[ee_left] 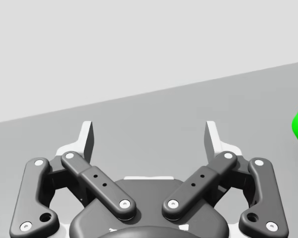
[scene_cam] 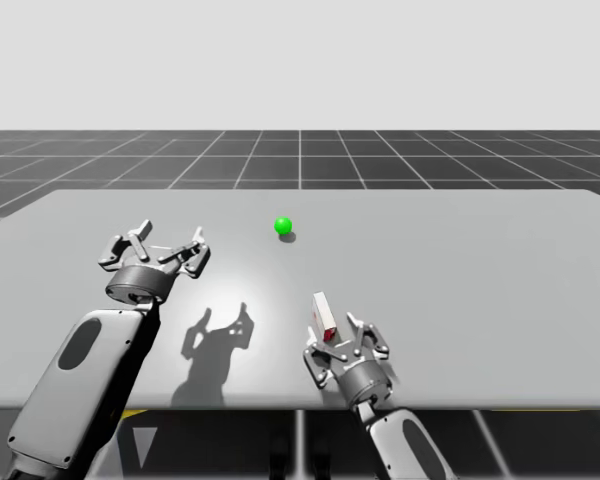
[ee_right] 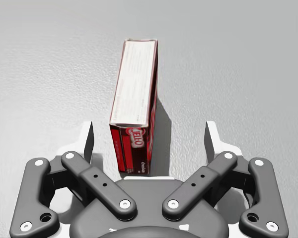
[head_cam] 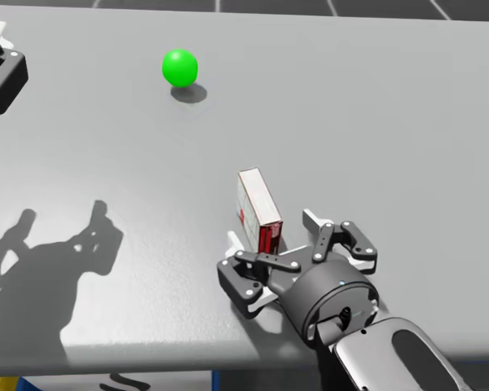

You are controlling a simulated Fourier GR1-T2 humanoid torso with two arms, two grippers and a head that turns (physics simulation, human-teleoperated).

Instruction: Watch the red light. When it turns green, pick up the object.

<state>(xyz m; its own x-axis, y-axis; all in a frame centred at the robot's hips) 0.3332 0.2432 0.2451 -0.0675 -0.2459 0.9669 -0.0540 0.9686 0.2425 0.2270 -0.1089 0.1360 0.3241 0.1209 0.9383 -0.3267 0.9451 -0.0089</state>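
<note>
Now you see the light [scene_cam: 283, 226] glowing green on the tabletop [scene_cam: 480, 280]. The red box [ee_right: 134, 114] stands upright between the spread fingers of the right end effector [ee_right: 150, 139], and neither finger touches it. The left end effector [ee_left: 150, 139] hangs open too, well apart from the box, above the tabletop.

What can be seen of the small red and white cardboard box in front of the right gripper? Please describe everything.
The small red and white cardboard box is a slim rectangular carton with one long pale face edged in red and a dark red end with print. It looks closed and undamaged. It stands on the grey table, red end towards my right gripper, between the open jaws, with a gap on each side. Nothing else touches it.
</note>
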